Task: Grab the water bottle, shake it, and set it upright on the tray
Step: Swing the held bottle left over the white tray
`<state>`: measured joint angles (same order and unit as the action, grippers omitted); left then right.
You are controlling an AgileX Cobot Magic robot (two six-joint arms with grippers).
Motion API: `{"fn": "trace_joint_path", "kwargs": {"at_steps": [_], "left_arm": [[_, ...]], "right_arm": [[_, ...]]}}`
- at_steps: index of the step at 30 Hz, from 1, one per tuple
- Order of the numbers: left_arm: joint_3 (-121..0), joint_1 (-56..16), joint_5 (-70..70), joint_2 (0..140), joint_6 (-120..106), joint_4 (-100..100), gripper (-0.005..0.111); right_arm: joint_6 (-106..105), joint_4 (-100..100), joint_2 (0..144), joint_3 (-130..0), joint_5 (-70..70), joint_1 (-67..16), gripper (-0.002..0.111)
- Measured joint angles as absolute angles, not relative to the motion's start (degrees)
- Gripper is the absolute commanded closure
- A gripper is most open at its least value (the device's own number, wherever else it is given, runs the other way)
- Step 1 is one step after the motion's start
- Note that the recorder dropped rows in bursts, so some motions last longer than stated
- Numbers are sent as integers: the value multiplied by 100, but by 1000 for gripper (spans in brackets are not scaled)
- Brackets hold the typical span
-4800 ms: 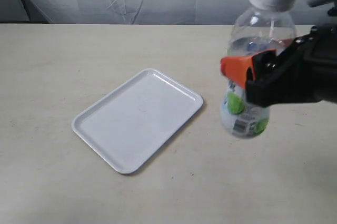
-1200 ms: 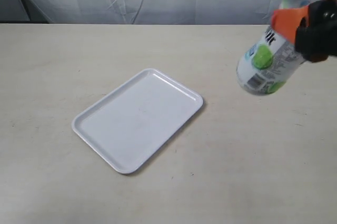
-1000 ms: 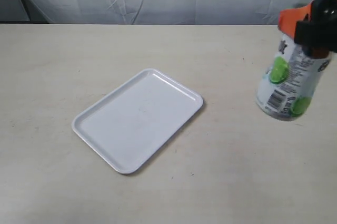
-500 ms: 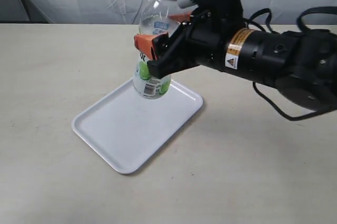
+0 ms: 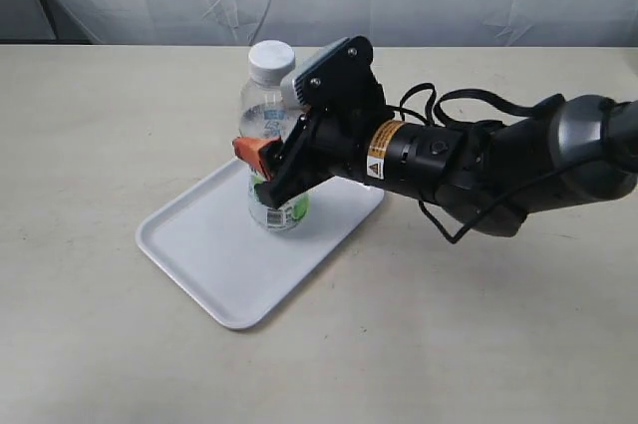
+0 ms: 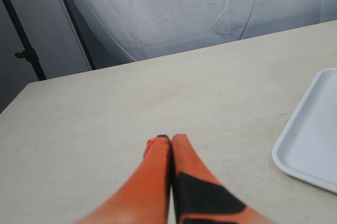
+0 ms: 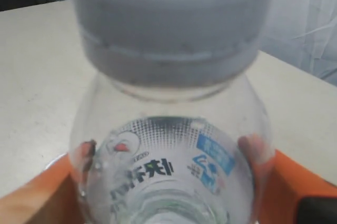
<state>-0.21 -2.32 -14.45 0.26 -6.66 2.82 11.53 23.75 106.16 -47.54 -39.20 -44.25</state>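
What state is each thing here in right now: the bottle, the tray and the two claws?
water bottle: upright, cap screwed on, base on or just above the tray; which one cannot be told.
tray: lying flat on the table, bare apart from the bottle.
right gripper: shut on the water bottle's middle.
left gripper: shut, holding nothing, away from the bottle.

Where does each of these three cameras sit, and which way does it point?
Exterior: off the arms, above the table, looking down at the tray, the bottle and the right arm.
Left wrist: on the left arm, low over the table, looking along the shut left gripper towards a tray corner.
Right wrist: on the right arm, close above the bottle's cap, with the right gripper clamping the bottle.
Shared: the tray shows in the exterior and left wrist views; the bottle in the exterior and right wrist views.
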Motion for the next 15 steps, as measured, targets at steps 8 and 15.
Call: {"fn": "trace_joint_path", "kwargs": {"at_steps": [8,15], "left_arm": [[-21,-232,-1445,26,-666,282,106],[-21,-232,-1445,26,-666,282,106]], "right_arm": [[1527,1789,10784,-4782,-3821,-4425,67],[1778,1690,10784,-4796,-3993,-4425,20]]}}
